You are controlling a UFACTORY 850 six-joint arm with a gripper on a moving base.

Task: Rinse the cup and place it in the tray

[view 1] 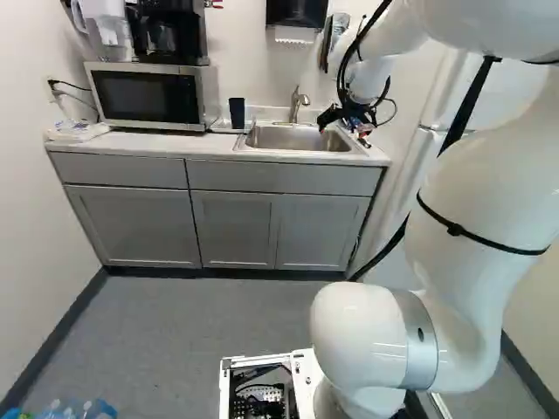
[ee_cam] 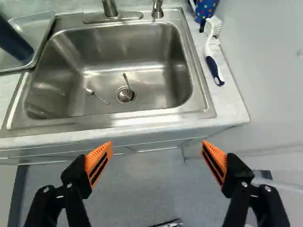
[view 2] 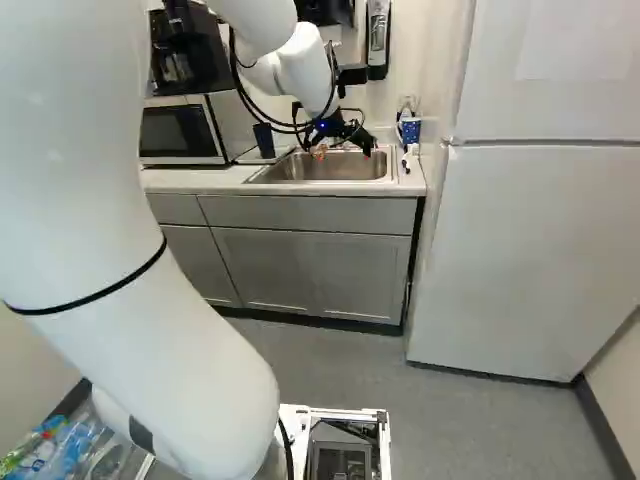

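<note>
One sink (ee_cam: 151, 87), one dark cup (ee_cam: 14, 43), one tray (ee_cam: 39, 27) — one brush (ee_cam: 209, 47), one microwave (view 1: 144, 96), one fridge (view 2: 530, 240)

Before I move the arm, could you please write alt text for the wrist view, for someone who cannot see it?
An open, empty hand faces a steel sink with a small metal utensil beside its drain. A dark cup sits in a clear tray beside the sink; opposite, a brush lies on the counter.
</note>
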